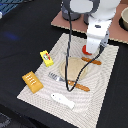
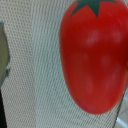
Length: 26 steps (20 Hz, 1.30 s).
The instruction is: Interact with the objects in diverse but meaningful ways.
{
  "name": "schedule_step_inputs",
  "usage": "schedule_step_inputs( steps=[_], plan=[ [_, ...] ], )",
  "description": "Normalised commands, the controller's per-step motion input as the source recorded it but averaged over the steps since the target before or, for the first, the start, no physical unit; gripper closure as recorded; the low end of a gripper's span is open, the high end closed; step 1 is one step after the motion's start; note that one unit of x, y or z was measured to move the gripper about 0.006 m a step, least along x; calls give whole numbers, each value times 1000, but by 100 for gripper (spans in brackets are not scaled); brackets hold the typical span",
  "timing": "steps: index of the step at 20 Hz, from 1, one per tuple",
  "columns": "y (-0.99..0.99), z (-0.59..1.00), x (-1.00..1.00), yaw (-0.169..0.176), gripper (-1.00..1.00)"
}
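Down over the far edge of the woven mat (image 1: 102, 70), the end effector (image 1: 91, 49) sits right at the red tomato toy (image 1: 87, 50), which lies just inside the mat's 1 o'clock side. In the wrist view the tomato toy (image 2: 95, 55) fills about the right half of the picture, green stalk to one end, so it is very close to the fingers; whether they are spread or already pinching it I cannot tell, since neither finger shows.

My reading is that a grasp on the tomato is the step in hand. It looks smooth and rounded, so it should be taken across its widest part, squarely and gently, or it may squirt out sideways.

From the round plate (image 1: 76, 63), the yellow packet (image 1: 47, 58) lies at 9 o'clock, the orange ridged block (image 1: 32, 81) at 8 and the white fish piece (image 1: 63, 100) at 6, all well apart from the arm.
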Motion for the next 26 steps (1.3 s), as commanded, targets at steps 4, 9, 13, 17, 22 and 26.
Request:
schedule_step_inputs(
  steps=[4, 9, 13, 17, 22, 26],
  plan=[
    [-2, -330, -231, 18, -100],
    [0, -319, -190, 18, 100],
    [0, -178, -133, 15, 100],
    [0, -111, -146, 13, 100],
    [-6, 538, -239, 6, 100],
    [-265, 1000, -423, 0, 100]
  ],
)
